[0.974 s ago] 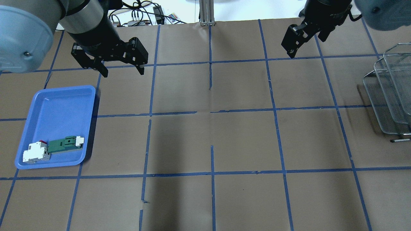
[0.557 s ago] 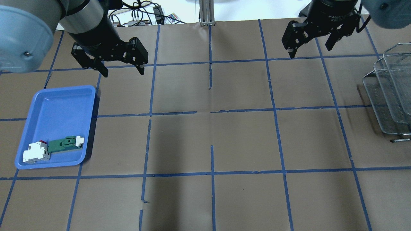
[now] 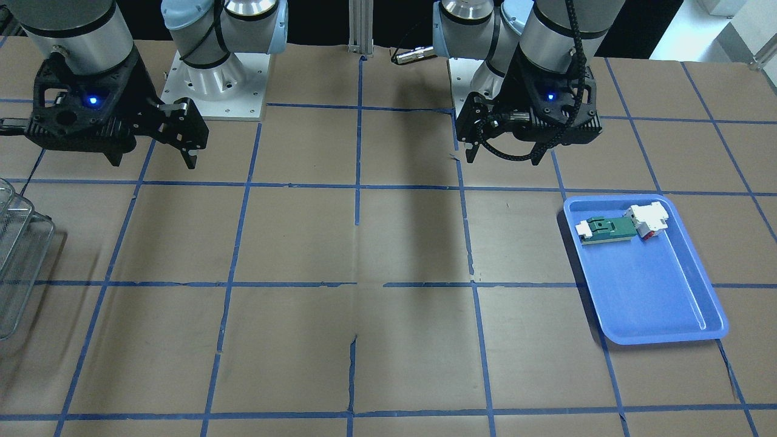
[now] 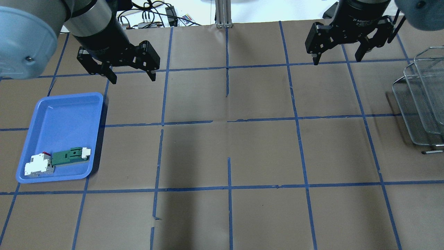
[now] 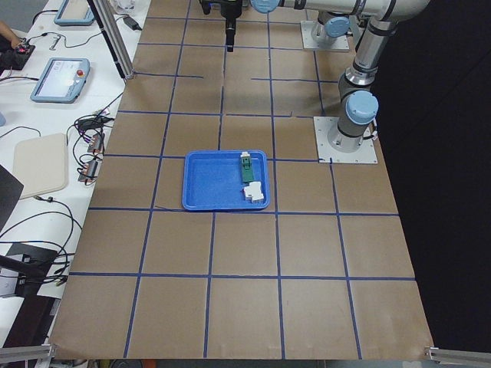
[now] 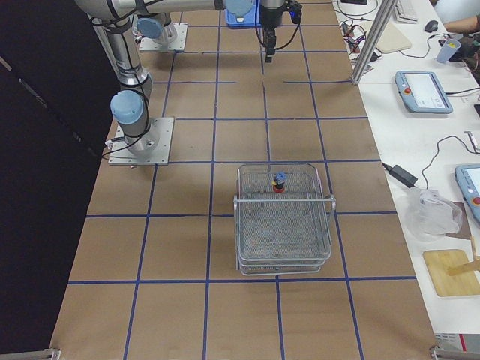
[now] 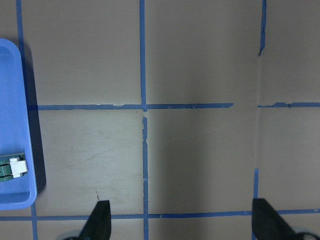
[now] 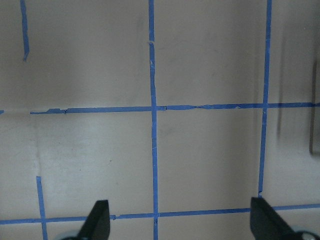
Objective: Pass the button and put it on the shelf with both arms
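The button (image 6: 279, 182), blue and red, lies in the top level of the wire-mesh shelf (image 6: 283, 225), near its end toward the robot's base; only the exterior right view shows it. The shelf also shows at the right edge of the overhead view (image 4: 421, 100) and at the left edge of the front-facing view (image 3: 18, 243). My left gripper (image 4: 132, 78) is open and empty above the table, beyond the blue tray; it also shows in the front-facing view (image 3: 504, 156). My right gripper (image 4: 337, 59) is open and empty, to the left of the shelf and beyond it (image 3: 152, 161).
The blue tray (image 4: 62, 114) lies at the left and holds a flat green-and-white part (image 4: 71, 155) and a white block (image 4: 38, 165) with a red bit. The table is brown paper with a blue tape grid. Cables and devices lie past the far edge.
My right gripper has turned at the wrist and shifted slightly right, so both its fingers now show side by side. The left gripper has not moved.
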### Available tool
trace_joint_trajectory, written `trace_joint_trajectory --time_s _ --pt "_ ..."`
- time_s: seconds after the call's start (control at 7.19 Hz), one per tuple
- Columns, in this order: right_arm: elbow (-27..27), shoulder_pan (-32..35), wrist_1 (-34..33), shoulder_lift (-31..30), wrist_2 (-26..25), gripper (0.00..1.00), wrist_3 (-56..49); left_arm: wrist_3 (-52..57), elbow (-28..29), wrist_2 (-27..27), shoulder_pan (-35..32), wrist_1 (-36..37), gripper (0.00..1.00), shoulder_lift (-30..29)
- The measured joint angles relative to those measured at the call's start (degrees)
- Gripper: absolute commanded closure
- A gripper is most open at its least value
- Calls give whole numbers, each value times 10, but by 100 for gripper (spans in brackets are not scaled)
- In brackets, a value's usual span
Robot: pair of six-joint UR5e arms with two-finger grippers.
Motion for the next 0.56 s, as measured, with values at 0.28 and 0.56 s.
trace_joint_trajectory --time_s 0.28,0.56 --pt "-1 0 0 0 12 0 7 0 0 0 0 0 0 0" --pt "-1 0 1 1 39 0 9 0 -1 -1 0 0 0 0"
